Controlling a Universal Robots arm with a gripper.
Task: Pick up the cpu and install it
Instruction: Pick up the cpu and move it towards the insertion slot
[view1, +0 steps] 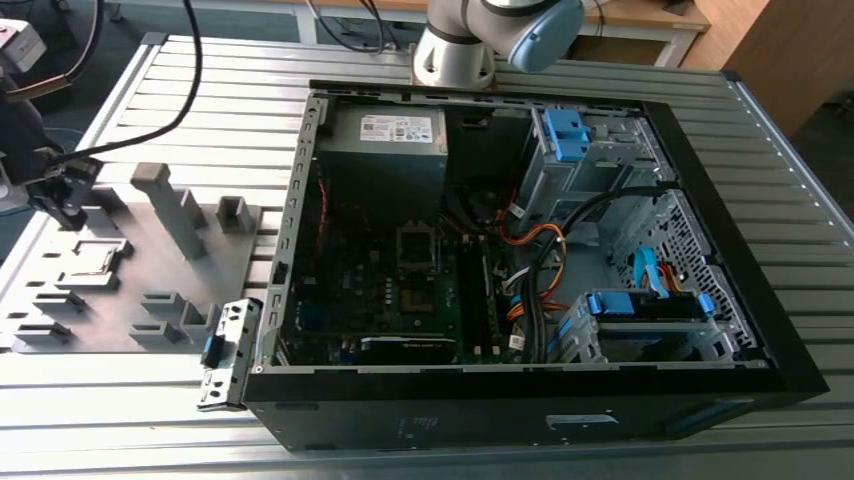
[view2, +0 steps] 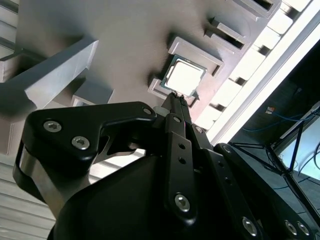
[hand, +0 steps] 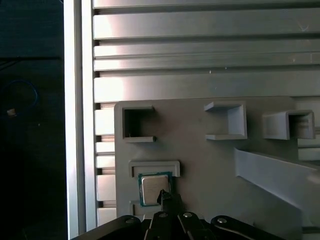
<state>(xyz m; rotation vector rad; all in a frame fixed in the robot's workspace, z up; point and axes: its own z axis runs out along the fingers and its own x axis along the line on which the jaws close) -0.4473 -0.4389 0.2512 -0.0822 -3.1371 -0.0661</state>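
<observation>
Exterior view gives you the whole layout: a slatted aluminium table (view1: 240, 100) carries an open black computer case (view1: 534, 420) lying on its side, its motherboard (view1: 387, 290) facing up. On the exterior view's left, just beside the case, lies a grey fixture plate (view1: 147, 270) with raised blocks and shallow pockets. Your gripper (view1: 60, 205) hangs over the end of that plate farthest from the case, well apart from the motherboard.

In the second wrist view you see the gripper (view2: 177, 99) with its fingers (view2: 172, 135) drawn together to a thin point, no gap between them, and nothing held. That point sits over the near edge of the cpu (view2: 184, 77); it hovers above the chip without touching it.

The cpu (hand: 152, 188) lies flat, silver top up, in a square pocket of the fixture plate (hand: 200, 160), near the plate's edge. In the first wrist view the gripper (hand: 164, 195) tip overlaps one corner of the chip. In the exterior view the cpu (view1: 96, 262) shows as a small bright square in its pocket, just below the gripper
</observation>
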